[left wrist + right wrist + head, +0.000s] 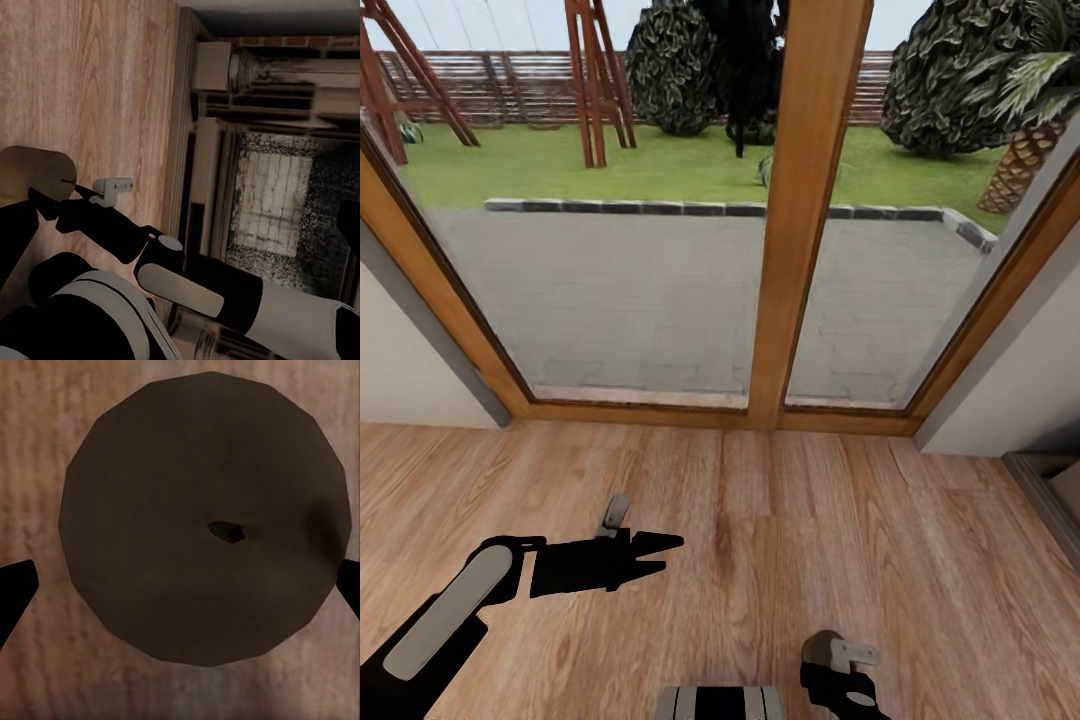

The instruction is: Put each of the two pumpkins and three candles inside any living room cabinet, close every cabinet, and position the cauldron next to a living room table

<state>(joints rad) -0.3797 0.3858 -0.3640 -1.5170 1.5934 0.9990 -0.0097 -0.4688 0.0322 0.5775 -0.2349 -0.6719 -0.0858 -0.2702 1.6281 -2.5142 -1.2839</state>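
Note:
The pumpkins, two of the candles, cabinet and cauldron are out of view. I face a tall glass door (660, 290) with a wooden frame over a wood floor (780, 530). My left gripper (670, 553) hovers low over the floor at the left, open with nothing between its fingers. Near the bottom edge, my right gripper (840, 672) points down. In the right wrist view it is open, its black fingertips (15, 589) standing either side of a dull brown round candle (202, 510) with a small dark wick in it.
The door's wooden centre post (800, 220) and sill (660, 410) stand straight ahead, with pale walls (410, 360) on both sides. A low brown edge (1050, 490) juts in at the right. My right arm (187, 277) crosses the left wrist view.

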